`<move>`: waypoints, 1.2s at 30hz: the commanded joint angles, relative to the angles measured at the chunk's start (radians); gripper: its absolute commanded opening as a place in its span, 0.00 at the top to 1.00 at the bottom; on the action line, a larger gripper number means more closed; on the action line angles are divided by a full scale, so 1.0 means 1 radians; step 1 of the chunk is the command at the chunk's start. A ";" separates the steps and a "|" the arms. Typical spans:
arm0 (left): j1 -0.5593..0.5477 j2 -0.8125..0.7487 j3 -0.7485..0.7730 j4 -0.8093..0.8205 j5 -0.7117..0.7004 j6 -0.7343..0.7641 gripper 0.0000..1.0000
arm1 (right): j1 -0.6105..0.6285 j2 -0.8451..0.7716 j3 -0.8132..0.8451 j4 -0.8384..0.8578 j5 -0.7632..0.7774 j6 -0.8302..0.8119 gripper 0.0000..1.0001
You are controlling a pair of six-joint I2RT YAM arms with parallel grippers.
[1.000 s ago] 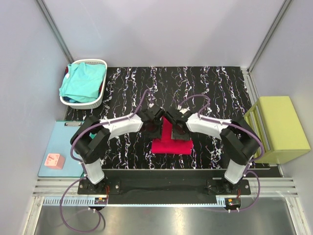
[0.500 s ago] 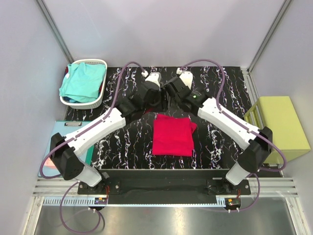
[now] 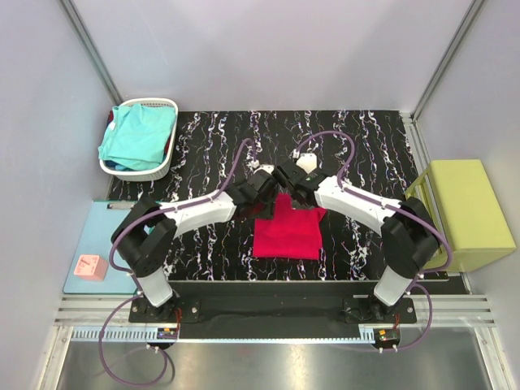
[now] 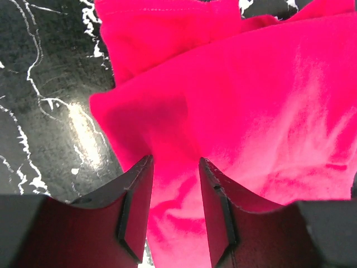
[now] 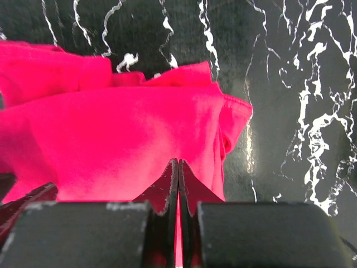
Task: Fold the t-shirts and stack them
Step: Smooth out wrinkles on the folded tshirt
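1 white basket [image 3: 150, 101] at the far left corner of the black table [image 3: 366, 146] holds 1 turquoise t-shirt [image 3: 134, 138]. 1 red t-shirt [image 3: 286, 236] lies folded mid-table. 2 grippers meet at its far edge: the left gripper [image 4: 174, 163] is spread over the cloth, and the right gripper [image 5: 178, 163] is pressed together, tips above it.

No legible text, label, brand or number found in any view. One dark mark noted on the top face of the pink block [image 3: 89, 266] on the mat [image 3: 78, 285]: too small to read.
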 commanded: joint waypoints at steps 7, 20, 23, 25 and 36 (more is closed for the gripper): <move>0.031 -0.012 0.091 0.136 0.003 0.012 0.60 | -0.067 -0.059 -0.034 0.085 0.039 0.054 1.00; 0.101 0.175 0.177 0.130 0.114 0.001 0.62 | -0.121 -0.156 -0.092 0.073 0.035 0.055 1.00; 0.102 0.198 0.166 0.141 0.115 -0.002 0.63 | -0.121 -0.154 -0.095 0.069 0.029 0.052 1.00; 0.102 0.200 0.161 0.147 0.109 0.001 0.63 | -0.121 -0.157 -0.100 0.069 0.026 0.052 1.00; 0.107 0.013 0.212 0.115 -0.032 0.058 0.61 | -0.117 -0.214 -0.125 0.073 -0.013 0.068 1.00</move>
